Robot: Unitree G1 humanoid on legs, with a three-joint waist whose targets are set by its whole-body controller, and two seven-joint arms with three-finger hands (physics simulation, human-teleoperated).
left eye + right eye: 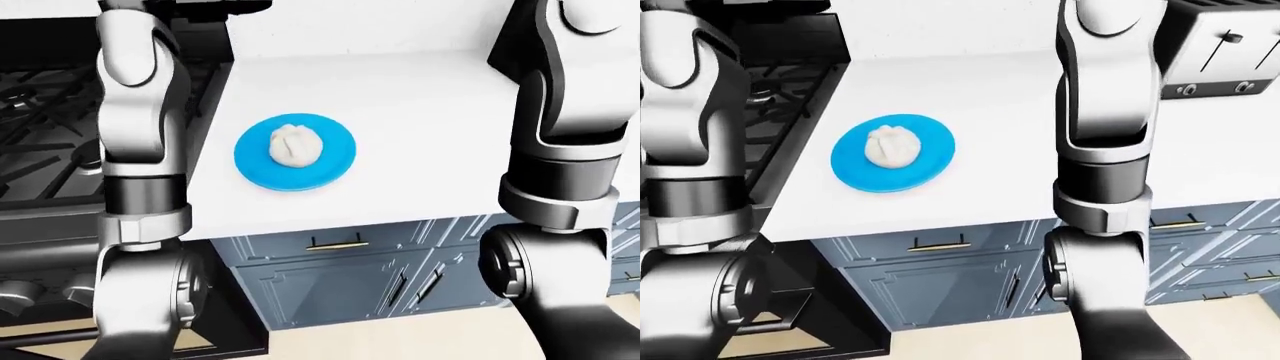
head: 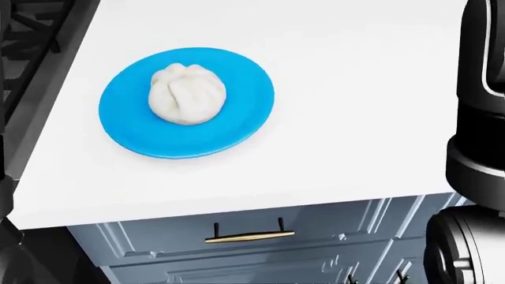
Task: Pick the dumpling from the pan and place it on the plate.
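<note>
A white dumpling (image 2: 187,94) sits on a round blue plate (image 2: 237,127) in the upper left of the frame, slightly behind the plate's centre. The plate rests flat on a white surface (image 2: 355,118). Below the surface edge, a grey-blue drawer (image 2: 315,234) carries a brass handle (image 2: 248,236). A dark robot arm (image 2: 478,148) occupies the right edge.

- Left arm (image 1: 140,150): raised steeply, running up the left side of the left-eye view, elbow joint low, forearm rising out of the top edge.
- Right arm (image 1: 1105,150): likewise raised, near upright, elbow joint low in the right-eye view, forearm passing out of the top.
- Hands and fingers: beyond the top edge in all three views; open or closed cannot be told.
- Head view: only a dark slice of the right arm along the right edge and a sliver of the left arm at the left edge.
</note>
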